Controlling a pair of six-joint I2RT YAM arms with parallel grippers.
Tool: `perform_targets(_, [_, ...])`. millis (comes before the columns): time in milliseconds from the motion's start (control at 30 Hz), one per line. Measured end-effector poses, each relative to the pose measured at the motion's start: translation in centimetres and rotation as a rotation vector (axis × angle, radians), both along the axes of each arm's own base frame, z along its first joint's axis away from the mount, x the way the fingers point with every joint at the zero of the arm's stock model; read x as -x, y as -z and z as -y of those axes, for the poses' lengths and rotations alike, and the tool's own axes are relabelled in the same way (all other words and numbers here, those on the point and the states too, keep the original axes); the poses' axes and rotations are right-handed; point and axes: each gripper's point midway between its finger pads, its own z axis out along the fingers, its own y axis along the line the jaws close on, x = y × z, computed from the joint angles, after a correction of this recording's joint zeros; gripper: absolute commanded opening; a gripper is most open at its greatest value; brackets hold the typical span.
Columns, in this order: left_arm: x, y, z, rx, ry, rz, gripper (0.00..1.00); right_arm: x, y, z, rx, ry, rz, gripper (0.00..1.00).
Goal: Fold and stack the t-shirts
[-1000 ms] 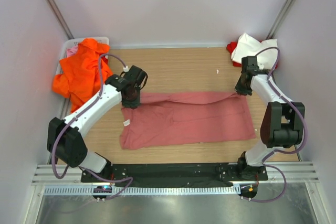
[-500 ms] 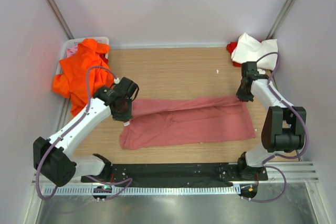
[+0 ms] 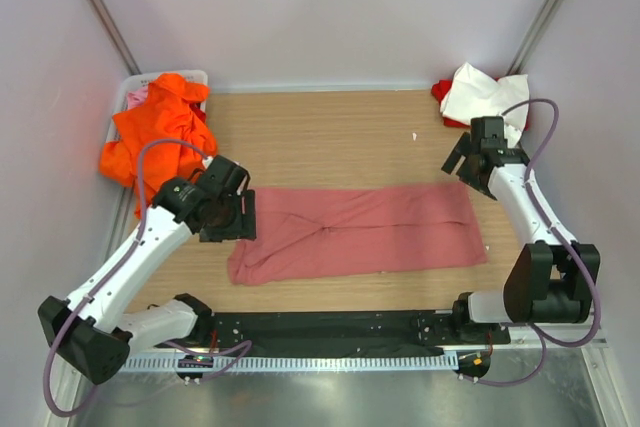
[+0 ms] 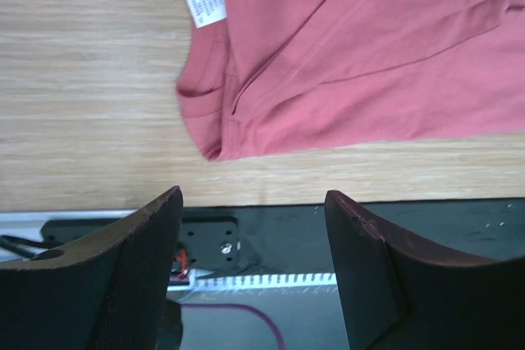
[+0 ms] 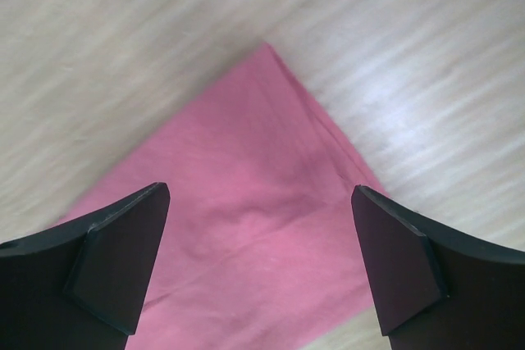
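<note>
Across the middle of the table [image 3: 340, 127], the salmon-pink t-shirt [image 3: 360, 232] is laid out as a long strip, seemingly folded once lengthwise. Both the left gripper [image 4: 253, 198] and the right gripper [image 5: 261, 190] are spread wide with nothing pinched, one near each end. Next, an end probably needs to be grabbed and carried across to halve the strip. Only a scrap of the red t-shirt [image 3: 440, 92] is shown under the white t-shirt [image 3: 485, 92], so that pile can't be counted.
</note>
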Motion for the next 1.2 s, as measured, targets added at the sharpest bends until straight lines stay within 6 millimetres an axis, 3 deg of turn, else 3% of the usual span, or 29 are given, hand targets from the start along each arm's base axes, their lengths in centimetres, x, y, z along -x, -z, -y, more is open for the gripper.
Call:
perform_targets(67, [-0.6,0.6,0.7,0.021,-0.017,-0.004,0.7,-1.5,-0.7,-1.6,-0.035,-0.051,0.05,0.98])
perform_targets(133, [-1.2,1.8,1.5,0.042,-0.035,-0.011,0.71,-2.2,-0.2,-3.7,-0.069,-0.117,0.047,0.97])
perform_targets(233, [-2.0,5.0,2.6,0.06,-0.073,-0.053,0.69,-2.7,3.0,-7.6,-0.107,-0.234,-0.034,0.97])
perform_targets(333, [-2.6,8.2,3.5,0.053,-0.104,-0.107,0.67,-1.7,7.2,-10.3,-0.156,-0.315,-0.135,0.97])
perform_targets(467, [-4.1,12.2,4.7,0.038,-0.134,-0.162,0.66,1.0,10.6,-10.6,-0.19,-0.326,-0.231,0.95])
perform_targets(600, [-5.9,14.8,5.6,-0.012,-0.14,-0.222,0.63,0.9,10.6,-11.1,-0.196,-0.344,-0.188,0.92])
perform_targets(667, [-7.2,14.8,6.1,-0.035,-0.134,-0.247,0.63,1.2,10.5,-11.8,-0.199,-0.358,-0.153,0.92])
perform_targets(767, [-11.4,14.8,7.5,-0.036,-0.125,-0.226,0.63,2.7,10.3,-14.8,-0.234,-0.416,-0.104,0.92])
perform_targets(833, [-14.5,14.7,8.2,-0.024,-0.129,-0.203,0.63,4.7,10.0,-18.5,-0.294,-0.486,-0.079,0.92])
perform_targets(900, [-18.4,14.4,8.9,-0.014,-0.133,-0.183,0.6,7.6,9.7,-22.8,-0.373,-0.566,-0.063,0.93])
perform_targets(1000, [-26.4,13.8,11.3,0.029,-0.087,-0.104,0.6,13.6,9.1,-29.7,-0.499,-0.721,-0.114,0.95])
perform_targets(1067, [-31.5,13.4,13.4,0.076,-0.036,-0.022,0.68,17.0,8.5,-32.3,-0.524,-0.798,-0.177,0.97])
perform_targets(1133, [-35.8,12.4,15.8,0.126,0.027,0.084,0.76,18.8,7.0,-34.1,-0.52,-0.851,-0.212,1.0])
perform_targets(1200, [-36.7,11.8,17.2,0.153,0.076,0.124,0.87,18.0,4.0,-35.2,-0.498,-0.858,-0.176,1.0])
